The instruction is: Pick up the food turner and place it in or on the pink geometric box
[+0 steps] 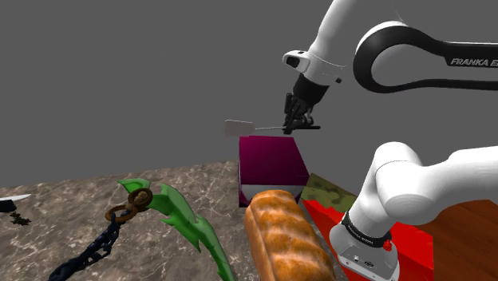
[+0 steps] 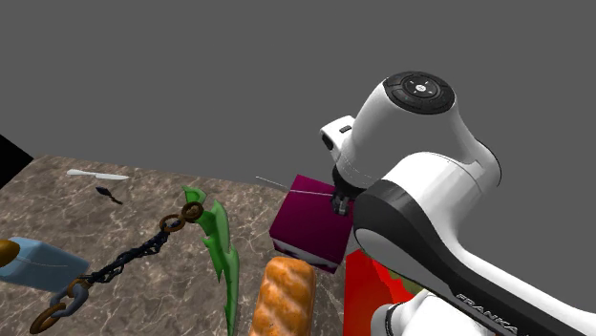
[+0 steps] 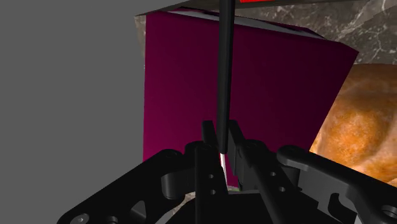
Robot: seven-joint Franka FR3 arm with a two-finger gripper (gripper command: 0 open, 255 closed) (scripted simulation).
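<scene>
The food turner [image 1: 249, 128], a grey flat blade on a thin dark handle, hangs level in the air above the magenta box [image 1: 271, 164]. My gripper [image 1: 300, 123] is shut on the handle's end, with the blade pointing toward the shoulder view's left. In the wrist view my gripper [image 3: 221, 135] clasps the thin dark handle [image 3: 223, 63], and the magenta box top [image 3: 248, 95] lies directly below. From the second exterior view the turner [image 2: 291, 189] is a thin line over the box [image 2: 310, 229], partly behind the arm.
A bread loaf [image 1: 283, 235] lies in front of the box. A green jagged blade on a dark chain [image 1: 179, 219] sprawls across the marble surface. A red object [image 1: 383, 227] and a camouflage-patterned item [image 1: 327, 191] sit by the stand. A knife [image 2: 95, 176] lies at the far edge.
</scene>
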